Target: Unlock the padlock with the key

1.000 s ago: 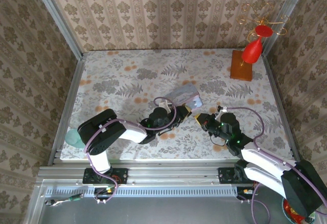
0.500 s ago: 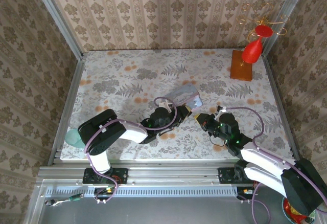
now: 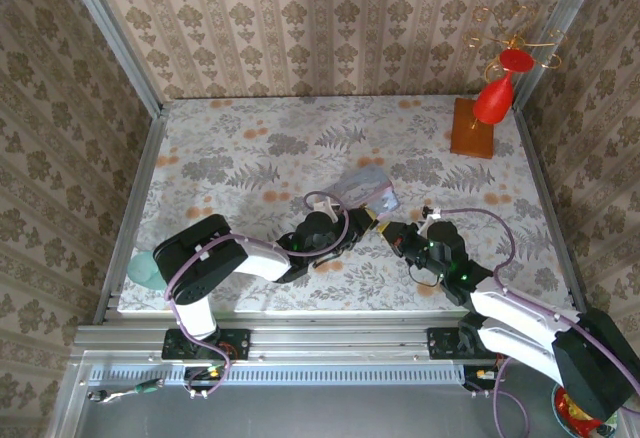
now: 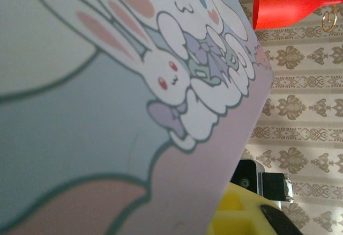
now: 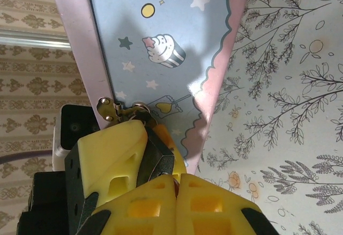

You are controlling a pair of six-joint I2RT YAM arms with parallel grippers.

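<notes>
The padlock (image 5: pixel 158 159), a small dark block, hangs from the brassy hasp (image 5: pixel 110 109) on the side of the pale blue-lilac tin (image 5: pixel 161 36). My left gripper (image 3: pixel 364 220) is shut on the padlock, one yellow finger (image 5: pixel 110 154) flat against its side. My right gripper (image 5: pixel 177 184) is shut right under the padlock's lower end. A thin coppery sliver of the key (image 5: pixel 176 187) shows between its pads, the rest hidden. In the top view the tin (image 3: pixel 365 188) lies at mid-table and the right gripper (image 3: pixel 393 230) meets the left one beside it. The tin's cartoon lid (image 4: pixel 107 111) fills the left wrist view.
A red goblet (image 3: pixel 497 98) hangs upside down from a gold wire rack with a wooden base (image 3: pixel 472 128) at the back right. A teal disc (image 3: pixel 145 268) lies at the table's left edge. Patterned walls close in the table on three sides.
The left gripper, the padlock and the tin have shifted slightly to the right, closing the gap to the right gripper. Both grips are unchanged.
</notes>
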